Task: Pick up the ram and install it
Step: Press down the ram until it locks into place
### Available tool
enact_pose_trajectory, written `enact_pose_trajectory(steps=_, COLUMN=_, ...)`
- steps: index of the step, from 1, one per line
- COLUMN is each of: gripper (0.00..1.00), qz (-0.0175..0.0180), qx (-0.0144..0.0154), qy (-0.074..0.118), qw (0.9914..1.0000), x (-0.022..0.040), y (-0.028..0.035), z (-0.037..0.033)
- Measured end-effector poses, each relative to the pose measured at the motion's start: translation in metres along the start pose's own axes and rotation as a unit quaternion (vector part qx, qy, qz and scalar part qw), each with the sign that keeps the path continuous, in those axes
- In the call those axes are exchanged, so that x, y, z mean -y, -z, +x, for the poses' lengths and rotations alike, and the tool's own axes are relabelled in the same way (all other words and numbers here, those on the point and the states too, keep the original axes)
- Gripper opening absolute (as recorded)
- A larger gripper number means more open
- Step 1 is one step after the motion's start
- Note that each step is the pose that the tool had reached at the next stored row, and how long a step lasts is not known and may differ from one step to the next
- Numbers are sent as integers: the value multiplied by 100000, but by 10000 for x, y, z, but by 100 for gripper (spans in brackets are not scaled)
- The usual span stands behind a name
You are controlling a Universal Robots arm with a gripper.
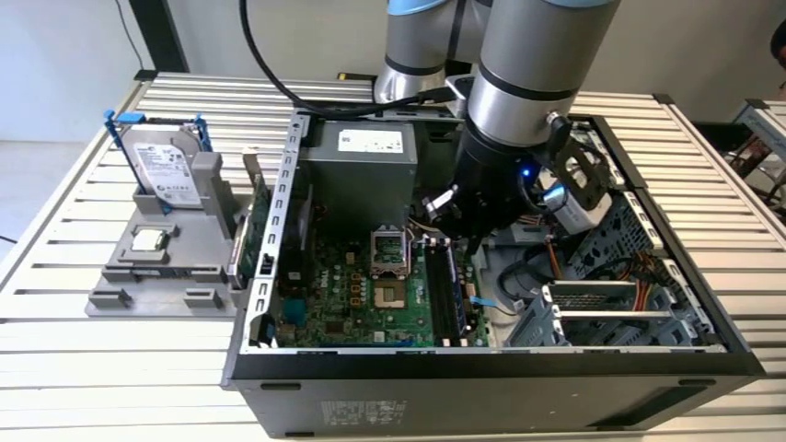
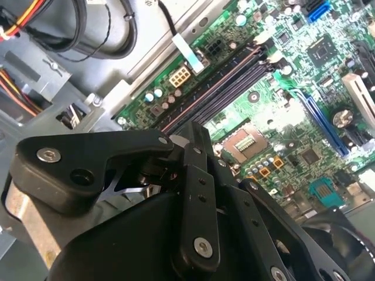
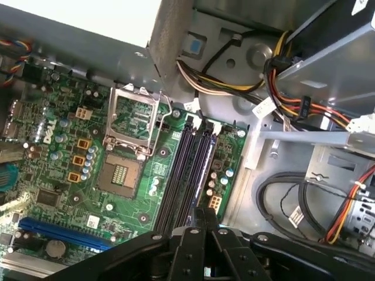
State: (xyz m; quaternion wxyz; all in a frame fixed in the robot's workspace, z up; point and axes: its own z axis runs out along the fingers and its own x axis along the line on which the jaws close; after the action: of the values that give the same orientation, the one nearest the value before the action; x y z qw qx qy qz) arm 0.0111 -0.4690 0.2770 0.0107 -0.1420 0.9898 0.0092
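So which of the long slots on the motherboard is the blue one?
The single expansion slot, lying on the far side of the CPU socket from the memory slots. Those sit side by side as a group and are black.

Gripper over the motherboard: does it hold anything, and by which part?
The gripper holds nothing; its fingers are closed.

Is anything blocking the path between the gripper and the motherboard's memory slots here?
Nothing visible does. The gripper hangs directly above the black memory slots, with bare board around them; the cables lie off to the side, outside the motherboard.
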Motion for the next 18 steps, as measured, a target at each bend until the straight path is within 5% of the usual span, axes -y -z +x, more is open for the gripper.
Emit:
enact_pose_trajectory(steps=8, gripper=0, qz=-1002, qx=175, qy=5599, qw=99838, x=1, y=-65, z=1)
enact_pose_trajectory(steps=15, gripper=0, qz=-2264, qx=492, qy=9765, qw=99495, x=1, y=-98, z=2)
enact_pose_trajectory(steps=18, gripper=0, qz=-3392, qx=880, qy=11169, qw=99313, x=2, y=-101, z=2)
